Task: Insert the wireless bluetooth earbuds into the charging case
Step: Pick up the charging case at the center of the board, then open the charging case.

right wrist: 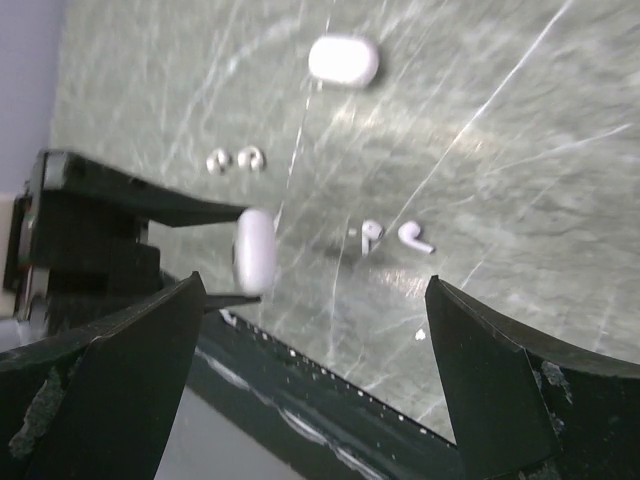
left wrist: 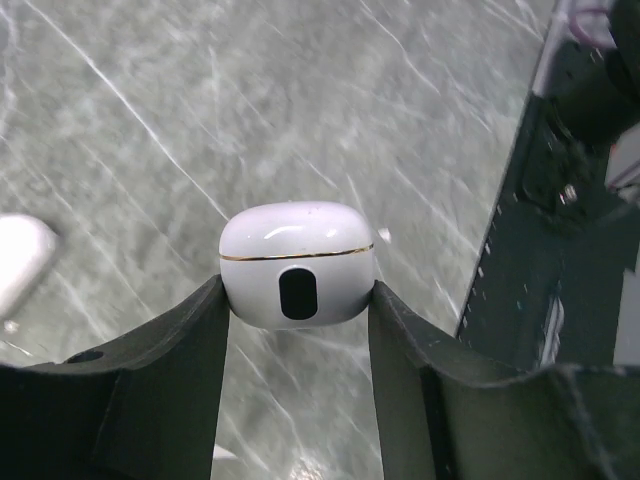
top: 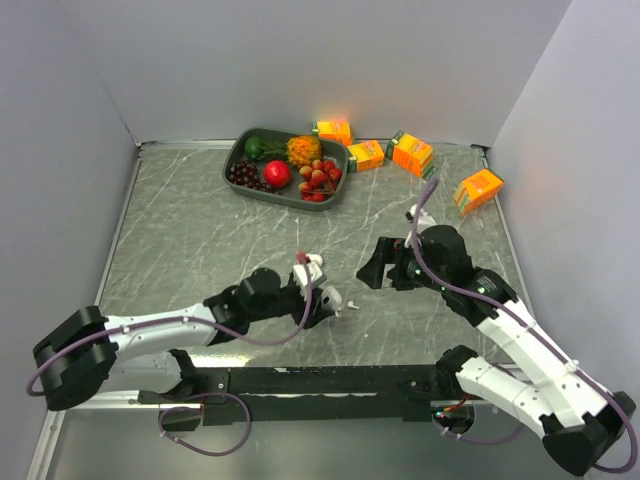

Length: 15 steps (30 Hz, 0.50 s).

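Left gripper (left wrist: pixel 297 296) pinches the closed charging case (left wrist: pixel 296 250), right gripper (right wrist: pixel 312 284) hangs spread wide, and I count all four earbuds (right wrist: pixel 412 237) loose on the table (right wrist: pixel 500 150), none inserted yet.

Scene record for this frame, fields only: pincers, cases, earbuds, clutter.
left pincer: closed on a white charging case, lid shut
right pincer: open, empty, above the table
second case: lying on the table, lid shut, apart from both pincers
rounded earbuds: two, side by side on the table
stemmed earbuds: two, side by side on the table
task state: all four earbuds lie outside the cases
clutter: fruit tray and orange cartons at the far edge
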Motion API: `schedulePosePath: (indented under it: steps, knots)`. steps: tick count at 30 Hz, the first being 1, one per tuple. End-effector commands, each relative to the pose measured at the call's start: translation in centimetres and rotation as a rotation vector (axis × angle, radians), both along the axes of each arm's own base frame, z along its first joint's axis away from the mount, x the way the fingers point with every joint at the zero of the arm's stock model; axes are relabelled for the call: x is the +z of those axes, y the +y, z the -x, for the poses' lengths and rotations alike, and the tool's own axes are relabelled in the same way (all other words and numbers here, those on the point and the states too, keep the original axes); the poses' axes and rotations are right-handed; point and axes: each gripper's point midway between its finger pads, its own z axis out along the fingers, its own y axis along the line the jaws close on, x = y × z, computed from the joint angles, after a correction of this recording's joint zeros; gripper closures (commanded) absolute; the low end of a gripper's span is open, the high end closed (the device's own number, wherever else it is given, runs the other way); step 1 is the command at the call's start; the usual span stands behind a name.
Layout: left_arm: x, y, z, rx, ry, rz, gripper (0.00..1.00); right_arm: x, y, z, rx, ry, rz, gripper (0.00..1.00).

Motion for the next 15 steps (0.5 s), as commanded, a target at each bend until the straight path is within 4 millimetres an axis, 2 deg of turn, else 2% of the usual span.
schedulePosePath:
  steps: [1,2,4,5,7,11,15]
  knots:
    - [5.2,0.0,-0.2,0.027,-0.167,0.197,0.99,3.8,2.7,0.8,0.173,-0.128,-0.090,0.00]
    - [4.9,0.4,-0.1,0.034,-0.178,0.196,0.99,3.7,3.1,0.8,0.193,-0.118,-0.083,0.00]
    - [5.9,0.9,-0.4,0.075,-0.207,0.220,0.99,4.0,4.0,1.4,0.249,-0.113,-0.070,0.00]
    - [6.0,1.0,-0.4,0.076,-0.222,0.217,0.99,3.5,4.6,1.5,0.269,-0.091,-0.055,0.00]
    - [6.0,1.0,-0.5,0.075,-0.238,0.202,0.99,3.6,5.9,2.2,0.326,-0.093,-0.050,0.00]
    - [6.4,0.7,-0.2,0.062,-0.256,0.192,0.99,1.9,7.4,2.2,0.353,-0.035,0.002,0.00]
    - [6.2,0.5,0.3,0.055,-0.262,0.177,0.99,1.5,8.6,1.9,0.357,-0.022,-0.012,0.00]
